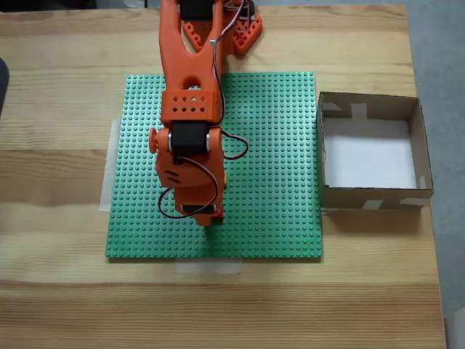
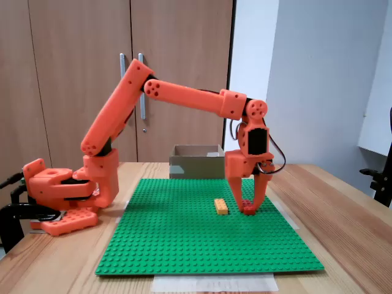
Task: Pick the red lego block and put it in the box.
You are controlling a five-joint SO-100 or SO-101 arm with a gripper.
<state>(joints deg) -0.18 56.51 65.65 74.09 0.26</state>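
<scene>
Currently your gripper (image 2: 248,207) stands low on the green baseplate (image 2: 184,245), jaws closed on the red block (image 2: 250,209), clamping it. Block lies directly between the fingertips, just right of the yellow brick (image 2: 220,206); the box (image 1: 370,153) sits empty beside the plate.

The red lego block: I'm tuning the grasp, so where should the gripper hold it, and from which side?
Grip the red lego block across its two side walls, coming straight down from above. It lies flat on the green baseplate, so only the sides are free; the gripper already holds it that way.
</scene>
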